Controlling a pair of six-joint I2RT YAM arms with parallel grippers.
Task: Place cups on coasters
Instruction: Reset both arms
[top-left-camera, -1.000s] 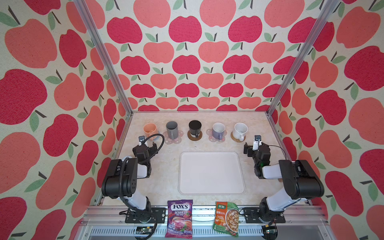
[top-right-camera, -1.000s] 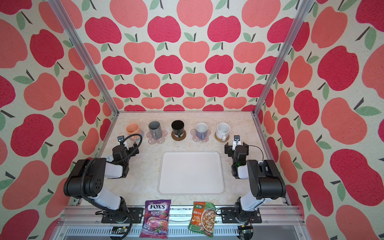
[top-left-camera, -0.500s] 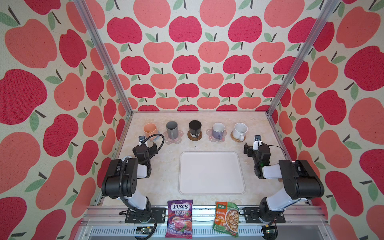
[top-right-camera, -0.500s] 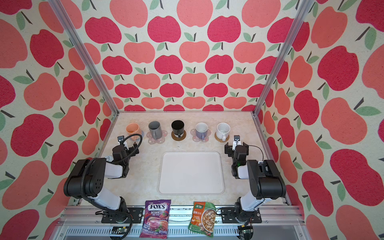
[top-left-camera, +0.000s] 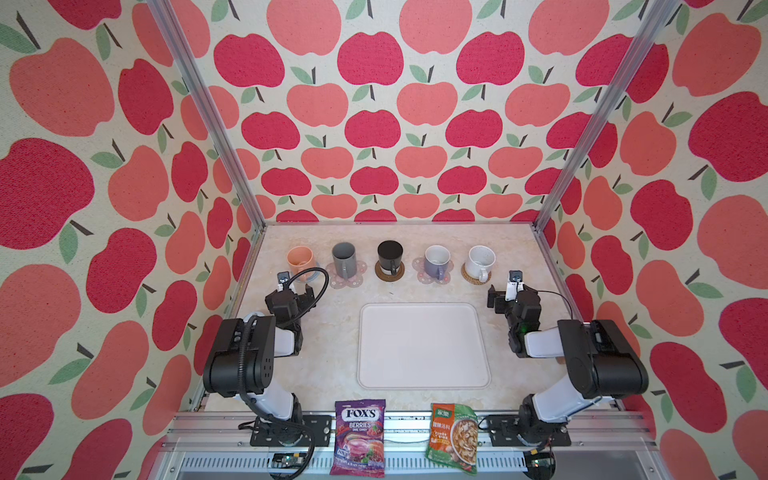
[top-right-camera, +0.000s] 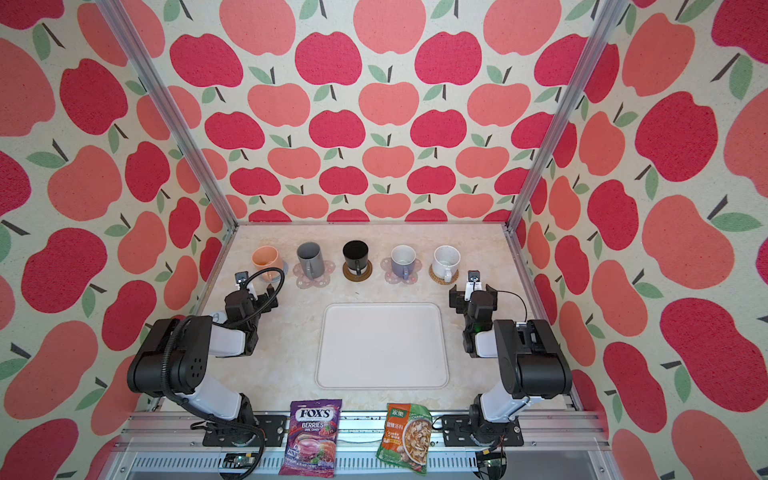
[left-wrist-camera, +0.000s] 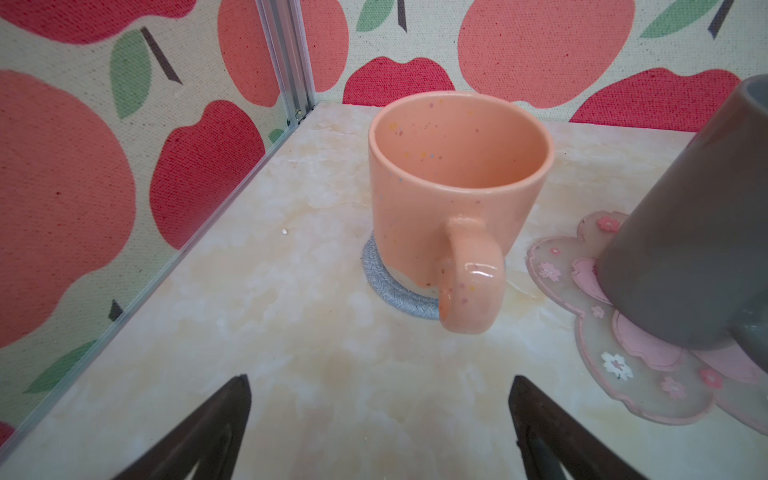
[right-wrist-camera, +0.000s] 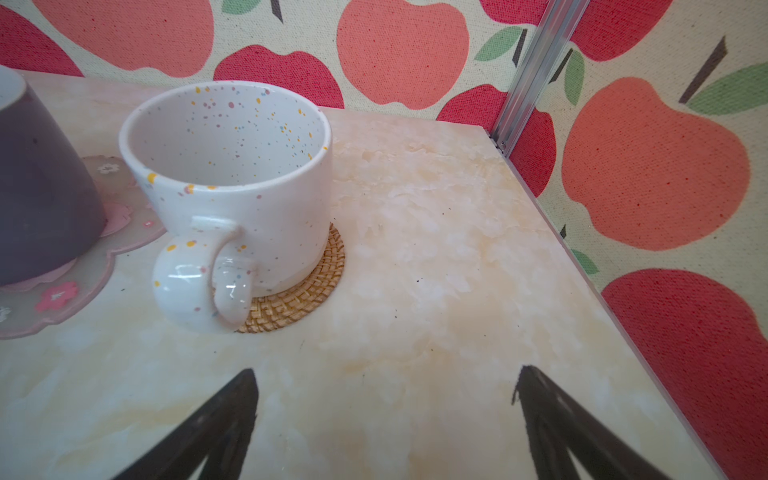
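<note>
Left fingers stand spread wide just above the table, gripping nothing. Their tips point at the peach mug but stop short of it. Right fingers are splayed just as wide over bare table, near the speckled white mug yet clear of it, and they too hold nothing.

Five mugs stand upright in a row along the back of the table, each on a coaster, with their handles turned toward the arms:
- the peach mug on the blue-grey woven coaster
- the tall grey mug on a pink flower coaster
- the black mug on the brown round coaster
- the lavender mug on a second flower coaster
- the speckled white mug on the rattan coaster

A pale tray lies between the two arms.
</note>
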